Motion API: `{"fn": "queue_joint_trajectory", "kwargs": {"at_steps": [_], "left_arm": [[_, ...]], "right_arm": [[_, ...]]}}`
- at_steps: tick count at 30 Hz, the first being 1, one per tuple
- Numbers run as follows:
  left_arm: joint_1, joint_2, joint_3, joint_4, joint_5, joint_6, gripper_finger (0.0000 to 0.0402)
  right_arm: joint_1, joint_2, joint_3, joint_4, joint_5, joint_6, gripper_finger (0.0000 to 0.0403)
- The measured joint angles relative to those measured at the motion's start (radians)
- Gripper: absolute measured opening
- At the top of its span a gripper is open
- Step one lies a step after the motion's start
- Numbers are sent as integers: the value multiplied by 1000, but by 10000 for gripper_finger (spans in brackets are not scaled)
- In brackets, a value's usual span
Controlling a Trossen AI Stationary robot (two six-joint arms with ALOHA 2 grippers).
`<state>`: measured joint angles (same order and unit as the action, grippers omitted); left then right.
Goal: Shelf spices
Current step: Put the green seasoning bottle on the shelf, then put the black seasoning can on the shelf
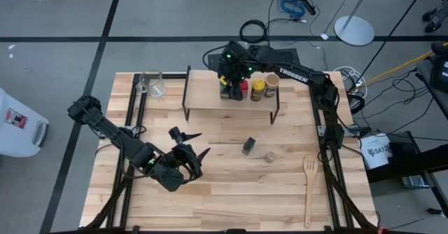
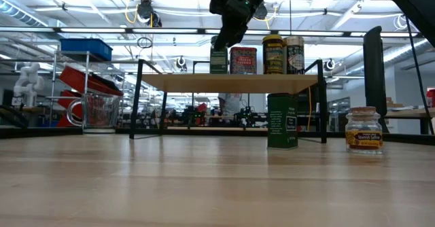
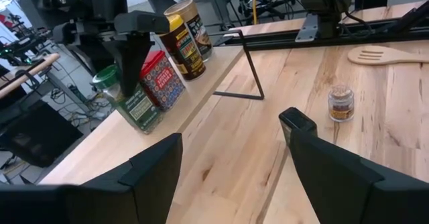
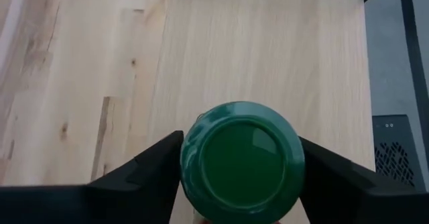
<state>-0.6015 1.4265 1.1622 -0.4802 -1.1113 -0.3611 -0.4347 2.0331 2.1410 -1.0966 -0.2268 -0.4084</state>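
The shelf (image 1: 210,99) stands at the table's far middle. On its plank top are a green-lidded jar (image 4: 241,160), a red square tin (image 2: 243,60), a yellow jar (image 2: 274,54) and a taller tan jar (image 2: 294,54). My right gripper (image 4: 241,140) reaches down over the shelf's left part and is shut on the green-lidded jar. A dark tin (image 1: 248,146) and a tiny brown jar (image 1: 269,156) stand on the table in front of the shelf. My left gripper (image 1: 196,143) hovers open over the table, left of the dark tin, holding nothing. My right gripper has the green lid (image 4: 191,163) between its two fingers, one on each opposite side; no gap shows. The fingers slant down from above. The jar stands upright with its base on the shelf's plank (image 4: 268,49).
A clear glass cup (image 1: 152,84) sits at the far left, beside the shelf. A wooden spatula (image 1: 309,185) lies near the table's right edge. Bare tabletop (image 1: 231,199) stretches along the near side.
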Motion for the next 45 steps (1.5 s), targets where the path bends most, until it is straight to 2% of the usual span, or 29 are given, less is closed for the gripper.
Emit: {"fn": "queue_joint_trajectory", "kwargs": {"at_steps": [7,10,14,16,25,30,34,39,42,45], "left_arm": [[0,0,0,0,0,0,286],[0,0,0,0,0,0,286],[0,0,0,0,0,-5,286],[3,0,0,0,0,-22,286],[42,16,0,5,6,-53,286],[92,94,0,127,64,-25,286],[144,175,0,298,168,70,286],[202,268,-1,455,287,132,286],[224,312,-1,496,333,136,286],[244,341,-1,530,346,138,286]], "right_arm": [[0,-8,27,8,23,0,263],[10,-14,101,-30,72,2,268],[32,-18,217,-114,72,24,274],[54,-55,197,-115,71,30,275],[207,-177,195,-175,78,169,274],[362,-210,196,-324,87,285,274],[516,-207,194,-477,220,406,274],[702,-244,118,-474,369,554,274],[811,-300,34,-467,487,660,274],[909,-364,-106,-423,593,770,274]]}}
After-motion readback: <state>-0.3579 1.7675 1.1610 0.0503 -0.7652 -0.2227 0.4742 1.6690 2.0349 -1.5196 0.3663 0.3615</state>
